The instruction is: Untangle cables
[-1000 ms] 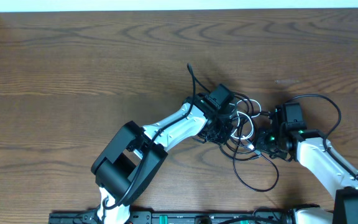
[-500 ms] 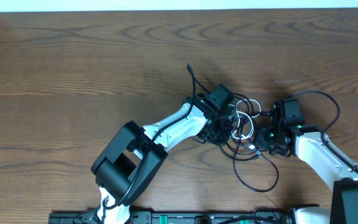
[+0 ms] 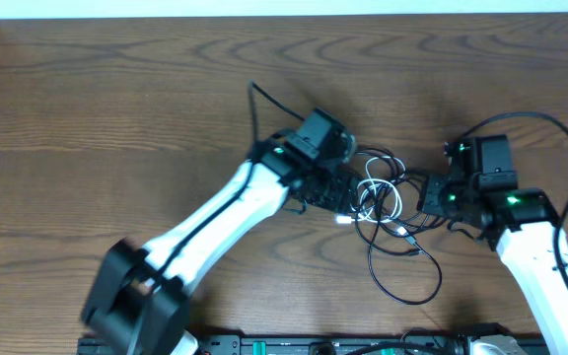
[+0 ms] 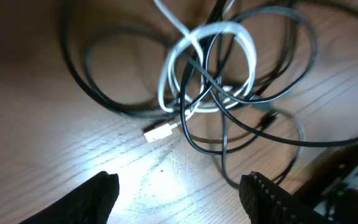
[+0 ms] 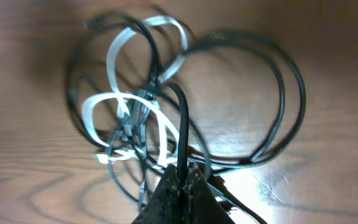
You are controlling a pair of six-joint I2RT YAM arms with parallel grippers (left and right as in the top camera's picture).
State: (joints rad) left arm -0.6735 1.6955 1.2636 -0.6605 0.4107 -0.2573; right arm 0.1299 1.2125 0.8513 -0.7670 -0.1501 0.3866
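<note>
The right gripper (image 5: 182, 179) pinches one black cable (image 5: 180, 130), and the left gripper (image 4: 180, 190) hangs wide and empty above the tangle (image 3: 383, 202), right of centre in the overhead view, where the white cable (image 4: 165, 81) loops through the black ones, so I'd judge almost everything remains undone.

- We take this for a robotics lab bench: a wood-grain table (image 3: 106, 108) with two robot arms (image 3: 215, 212).
- At six o'clock, a black mounting rail (image 3: 294, 345).
</note>
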